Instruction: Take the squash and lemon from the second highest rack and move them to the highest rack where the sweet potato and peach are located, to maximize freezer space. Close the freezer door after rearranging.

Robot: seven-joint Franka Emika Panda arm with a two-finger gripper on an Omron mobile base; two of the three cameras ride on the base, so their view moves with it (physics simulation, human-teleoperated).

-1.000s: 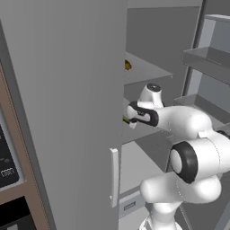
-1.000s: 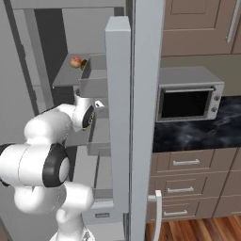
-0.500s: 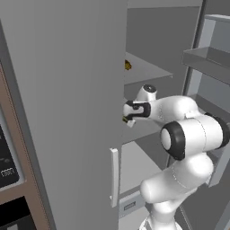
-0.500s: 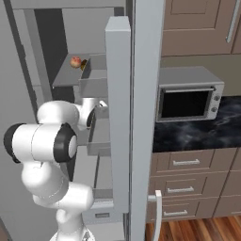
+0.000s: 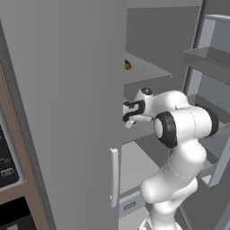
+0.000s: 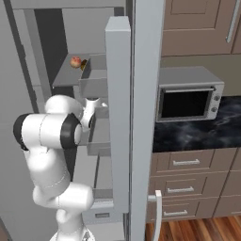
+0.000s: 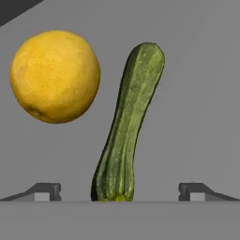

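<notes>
So the hand (image 7: 119,190) is spread wide with nothing in it, one tip on each side of the squash (image 7: 125,126), lined up over its near stem end. In the hand view the squash runs lengthways away from the hand, and the lemon (image 7: 55,76) sits just beside the squash's far half, on its left as that view shows it, not touching it as far as I can tell. Both are lying on the flat grey rack (image 7: 197,93), so neither has gone anywhere yet.

Progress-wise I'd call it basically the start: no grasp made, two items to carry up, and the freezer door (image 6: 117,108) is wide open, so closing it is left too. Up on the top rack (image 6: 66,77), above the squash's shelf, you can see the peach (image 6: 76,62) in the right base view, with something brownish tucked next to it, probably the sweet potato.

Arm pose: elbow folded up high outside the freezer, forearm reaching roughly level into the second shelf, hand (image 5: 130,111) pointing down.
</notes>
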